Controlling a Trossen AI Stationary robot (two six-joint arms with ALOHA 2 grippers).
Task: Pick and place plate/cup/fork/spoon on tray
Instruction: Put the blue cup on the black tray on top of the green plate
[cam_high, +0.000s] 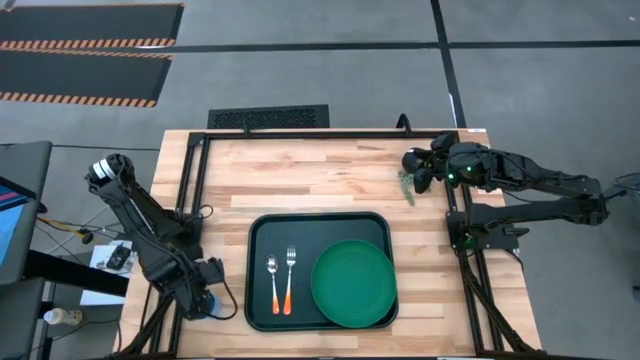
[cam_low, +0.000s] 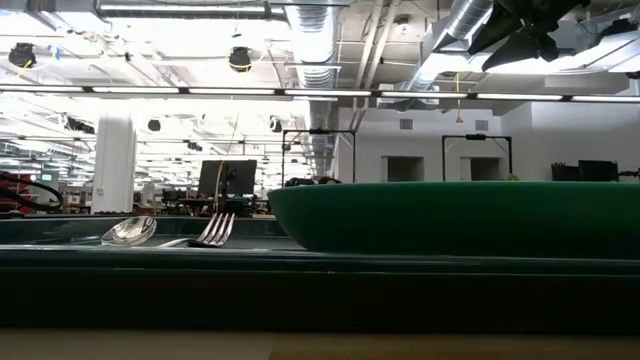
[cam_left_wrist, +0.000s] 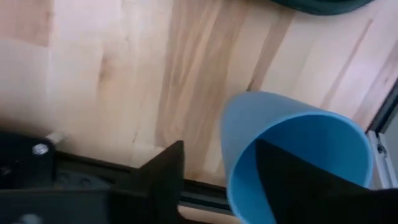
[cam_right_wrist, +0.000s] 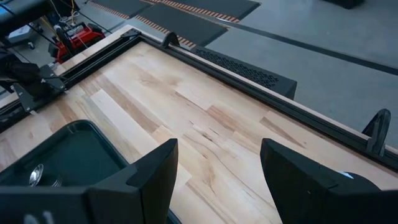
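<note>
The blue cup (cam_left_wrist: 298, 130) stands on the table near its left front corner, just left of the tray (cam_high: 258, 300); it also shows in the high view (cam_high: 219, 309). My left gripper (cam_left_wrist: 219, 148) is open at the cup: one finger (cam_left_wrist: 298, 180) is inside the cup and the other (cam_left_wrist: 163, 177) is outside, with a gap to the cup's wall. The green plate (cam_high: 353, 282), the spoon (cam_high: 273, 283) and the fork (cam_high: 291, 279) lie on the tray. My right gripper (cam_high: 416, 172) is open and empty above the table's far right. My left gripper comes at the cup from above, its fingers on either side of the cup's wall (cam_left_wrist: 231, 143) at the rim. The outer finger is clear of the wall. Whether the inner finger touches the cup's inside, I cannot tell.
A small green plant (cam_high: 406, 188) stands on the table below my right gripper. A black frame rail (cam_left_wrist: 81, 168) runs along the table's left edge close to the cup. Bare wood lies between the tray and the far edge (cam_high: 320, 170).
</note>
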